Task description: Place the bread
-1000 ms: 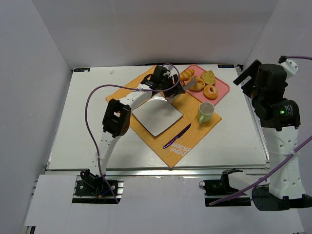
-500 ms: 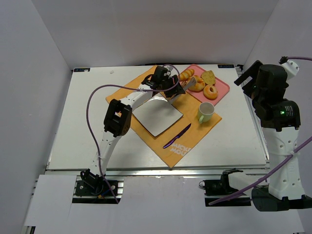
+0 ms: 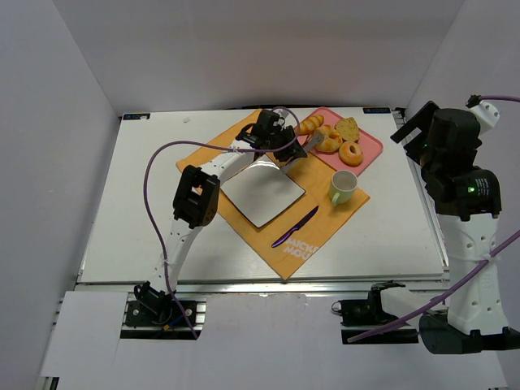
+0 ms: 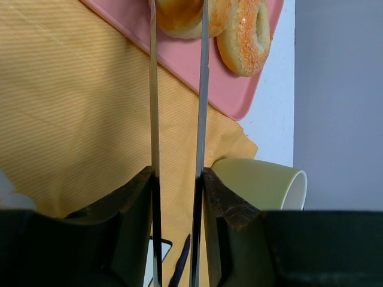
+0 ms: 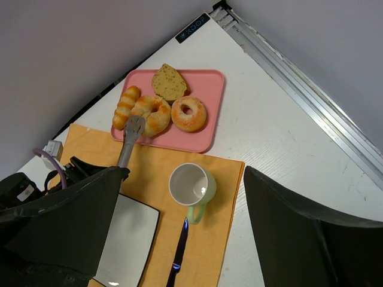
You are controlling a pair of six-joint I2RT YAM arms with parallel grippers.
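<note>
My left gripper (image 3: pixel 280 140) is shut on metal tongs (image 3: pixel 315 140). It holds them low over the orange mat (image 3: pixel 313 244), pointing at the pink tray (image 3: pixel 372 146). In the left wrist view the two tong arms (image 4: pixel 203 89) stand a little apart on either side of a glazed ring bread (image 4: pixel 176 15) on the tray (image 4: pixel 179 60). A sugared bagel (image 4: pixel 248 30) lies beside it. The tray also holds a small roll (image 5: pixel 124 106) and a bread slice (image 5: pixel 167 82). A square white plate (image 3: pixel 262 193) lies on the mat. My right gripper (image 3: pixel 418 130) is open, empty and raised at the right.
A green mug (image 3: pixel 343 187) stands on the mat right of the plate, close to the tongs' right side (image 4: pixel 257 185). A purple knife (image 3: pixel 295 227) lies on the mat in front of the mug. The table's right edge rail (image 5: pixel 299 89) runs beside the tray.
My left gripper has stayed in place and squeezed the tongs closer together. The right arm has not moved.
</note>
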